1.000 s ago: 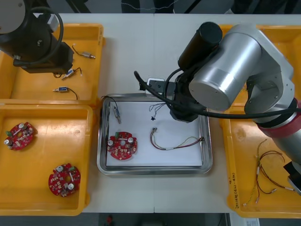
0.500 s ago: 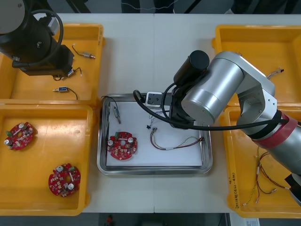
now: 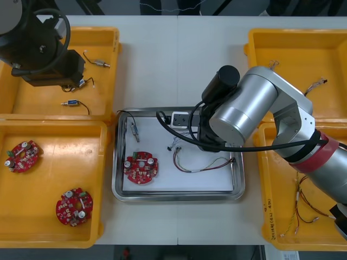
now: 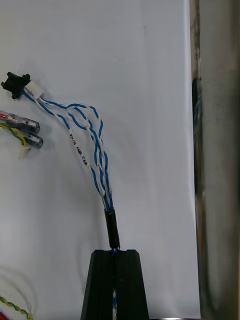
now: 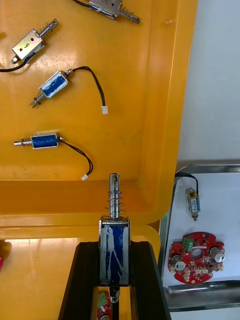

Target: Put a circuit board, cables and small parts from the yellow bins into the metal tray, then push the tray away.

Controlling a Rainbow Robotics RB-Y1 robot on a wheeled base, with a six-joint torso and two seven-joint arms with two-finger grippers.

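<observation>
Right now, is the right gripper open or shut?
Shut on the cable: the right gripper pinches its end, over the tray.

A light table (image 3: 162, 59) is seen from steeply above. Its pale, matte top is crossed by a thin seam (image 3: 178, 54), which runs from the far edge toward the middle. The surface is lit evenly from above, and only soft shadows are cast on it. Beyond the far edge a dark strip of floor (image 3: 127, 6) is shown, where dark slanted shapes (image 3: 89, 6) can be made out, though their kind cannot be told. Below the near edge a narrow dark band (image 3: 190, 253) is visible.
</observation>
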